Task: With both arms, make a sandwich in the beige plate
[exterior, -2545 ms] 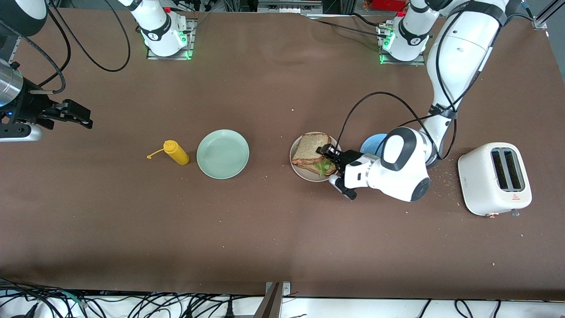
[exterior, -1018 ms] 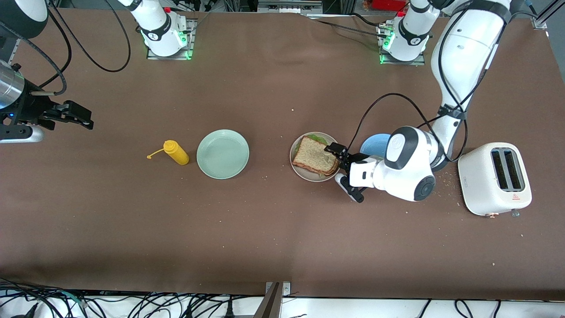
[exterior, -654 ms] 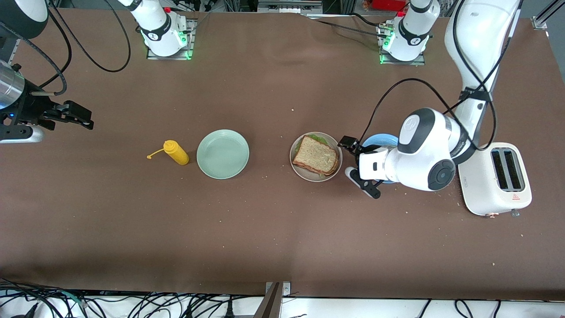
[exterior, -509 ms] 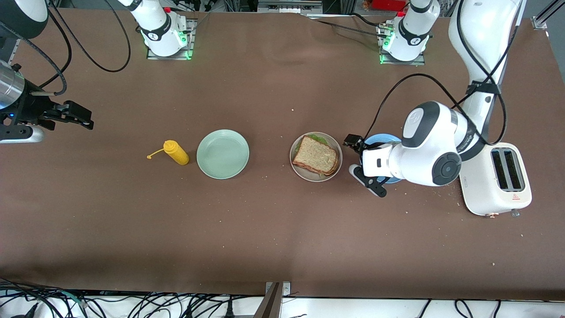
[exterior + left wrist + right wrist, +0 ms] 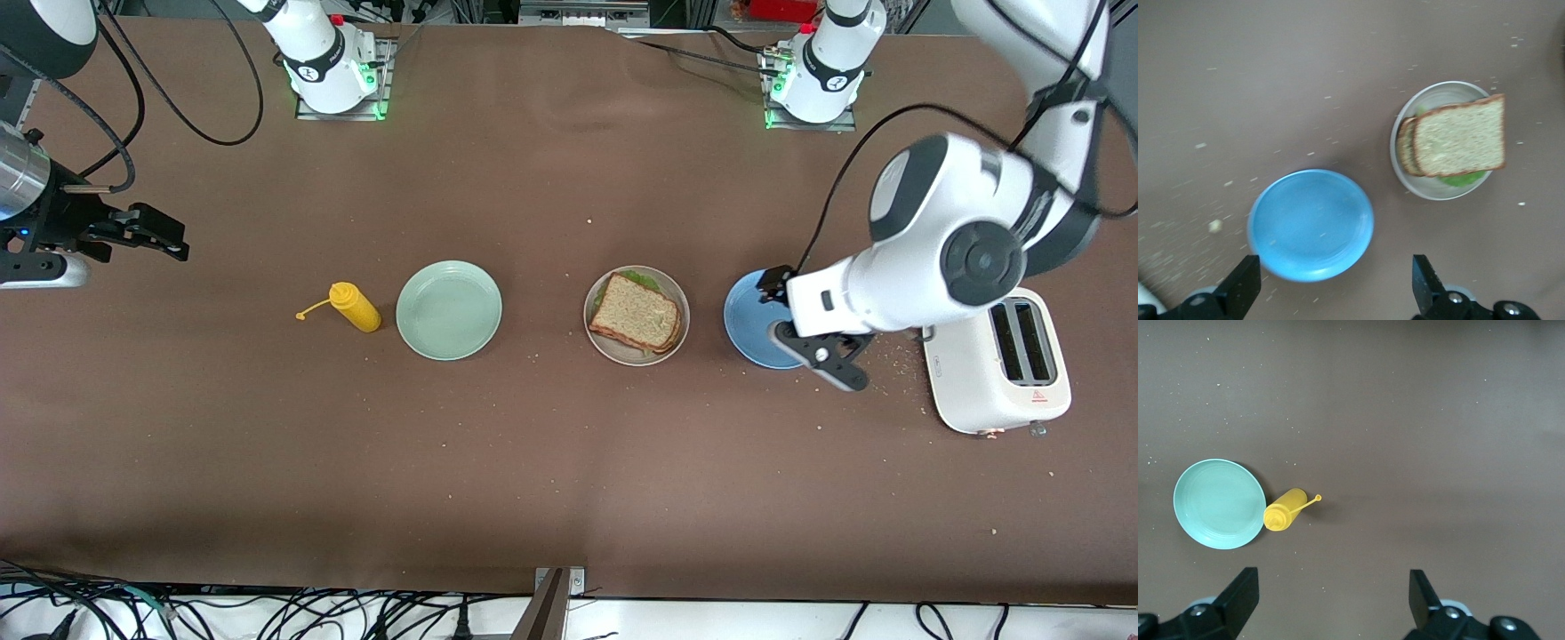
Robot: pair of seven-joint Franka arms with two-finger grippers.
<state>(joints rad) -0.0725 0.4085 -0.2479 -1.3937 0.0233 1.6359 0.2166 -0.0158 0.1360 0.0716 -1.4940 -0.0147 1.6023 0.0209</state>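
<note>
The sandwich [image 5: 637, 316] lies on the beige plate [image 5: 613, 354] in the middle of the table: a speckled brown slice on top, another slice under it, and green lettuce [image 5: 637, 276] showing at the edge. The left wrist view shows the sandwich [image 5: 1458, 137] on the plate [image 5: 1431, 195] too. My left gripper [image 5: 797, 320] is open and empty, up in the air over the blue plate [image 5: 745, 324], apart from the sandwich. My right gripper [image 5: 178, 242] is open and empty and waits over the right arm's end of the table.
A mint-green plate [image 5: 449, 309] and a lying yellow squeeze bottle [image 5: 356, 307] are beside the beige plate toward the right arm's end. A white toaster [image 5: 996, 360] stands toward the left arm's end, beside the blue plate [image 5: 1310, 223]. Crumbs lie around it.
My left gripper set the top slice down on the lettuce, let go, then rose and drew back from the beige plate to over the blue plate. The right arm has not moved.
</note>
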